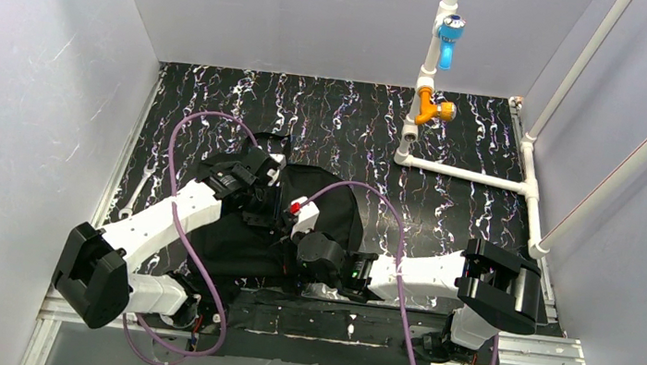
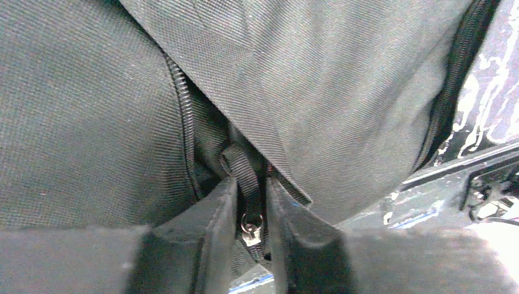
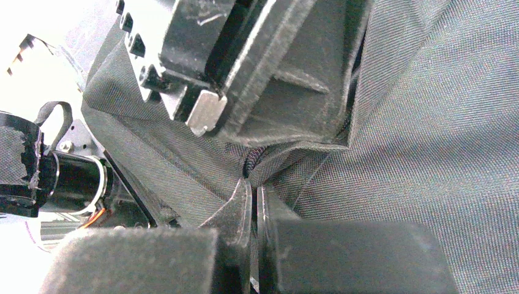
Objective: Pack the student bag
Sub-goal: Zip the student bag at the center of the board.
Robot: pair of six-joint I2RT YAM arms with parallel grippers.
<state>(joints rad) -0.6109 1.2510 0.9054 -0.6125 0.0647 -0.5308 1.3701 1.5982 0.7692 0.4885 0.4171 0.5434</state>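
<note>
Student bag (image 1: 336,204) fabric sits pinched in right end effector (image 3: 253,187); left end effector (image 2: 251,187) straddles zip pull (image 2: 248,199), grip unclear.

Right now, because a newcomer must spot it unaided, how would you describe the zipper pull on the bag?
Find the student bag, the big black fabric mass central in the overhead view. In the left wrist view, between the fingers of the left gripper, hangs the zipper pull: a short black webbing strap ending in a small silver ring, the only shiny metal on the fabric.
</note>
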